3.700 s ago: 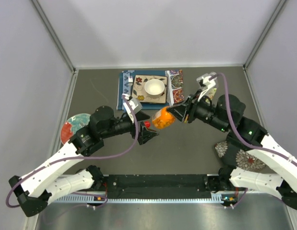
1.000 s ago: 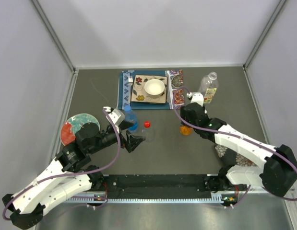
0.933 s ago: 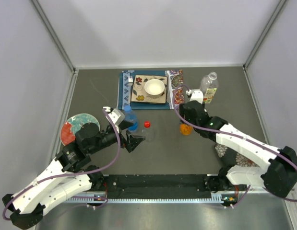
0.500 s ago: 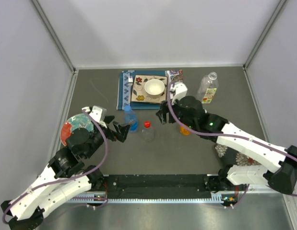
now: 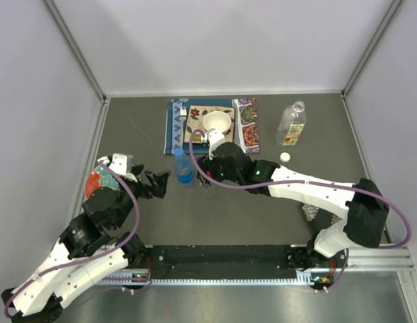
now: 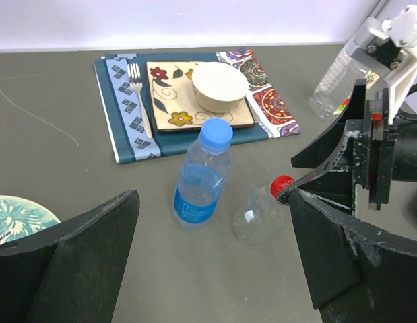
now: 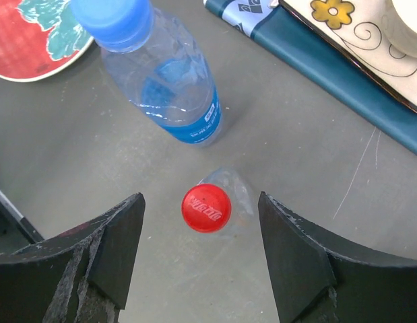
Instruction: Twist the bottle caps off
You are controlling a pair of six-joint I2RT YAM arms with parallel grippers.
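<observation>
A small clear bottle [image 7: 225, 185] with a red cap [image 7: 206, 208] stands mid-table. My right gripper [image 7: 200, 202] is open just above it, one finger on each side of the cap, not touching. In the top view my right gripper [image 5: 205, 176] hides that cap. The cap also shows in the left wrist view [image 6: 282, 185]. A blue-capped bottle [image 5: 182, 167] stands just left of it. My left gripper [image 5: 153, 183] is open and empty, left of both bottles. A loose white cap [image 5: 285, 157] lies by an uncapped clear bottle [image 5: 291, 124]. No orange cap shows.
A blue placemat [image 5: 173, 131] at the back holds a fork [image 5: 183, 110], a square patterned plate [image 5: 195, 131] and a white bowl [image 5: 217, 122]. A red-and-teal plate [image 5: 93, 180] lies at the left under my left arm. A patterned dish [image 5: 314, 212] sits at the right.
My right arm has swung left from the orange bottle to over the red-capped bottle. My left arm has drawn back to the left, away from the bottles. The orange bottle is now hidden.
</observation>
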